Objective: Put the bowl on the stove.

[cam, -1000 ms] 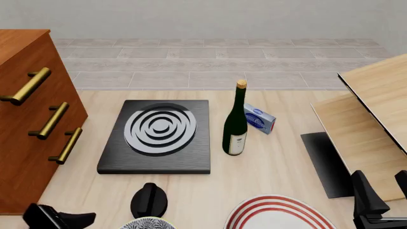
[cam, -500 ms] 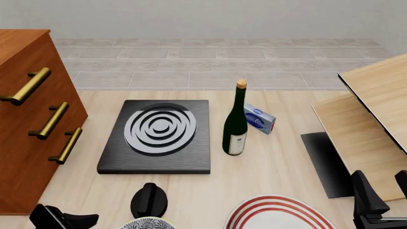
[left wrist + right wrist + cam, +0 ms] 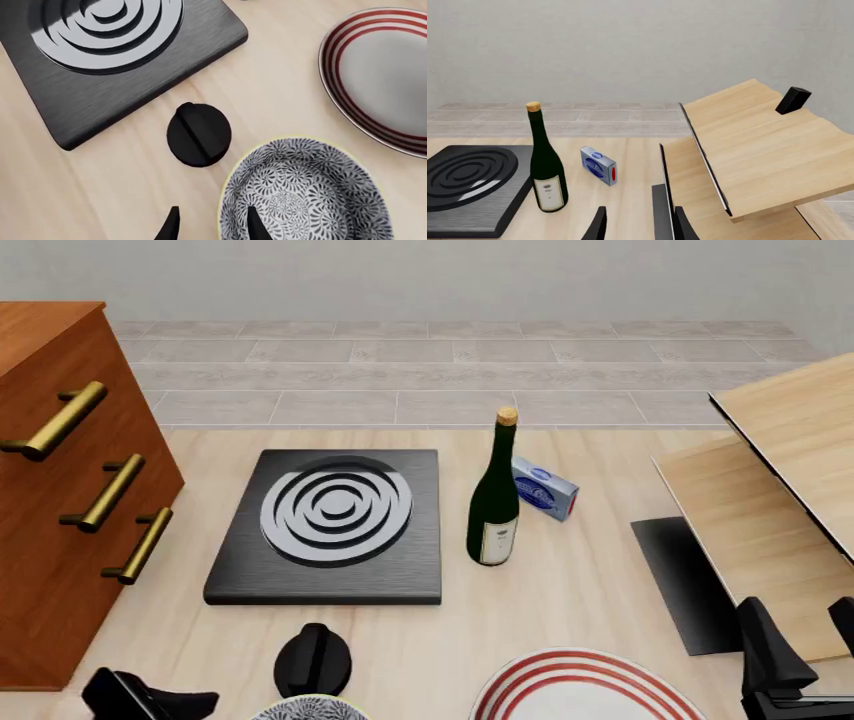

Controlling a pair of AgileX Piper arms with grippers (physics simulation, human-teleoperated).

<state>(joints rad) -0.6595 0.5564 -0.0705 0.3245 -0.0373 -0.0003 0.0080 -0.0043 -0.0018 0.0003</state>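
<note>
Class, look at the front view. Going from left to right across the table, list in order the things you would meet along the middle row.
Wooden drawer cabinet → stove → wine bottle → small blue box → thin black mat.

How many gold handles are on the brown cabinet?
3, all on the cabinet front at the table's left: top handle, middle handle, bottom handle. More may be hidden outside the picture.
</note>
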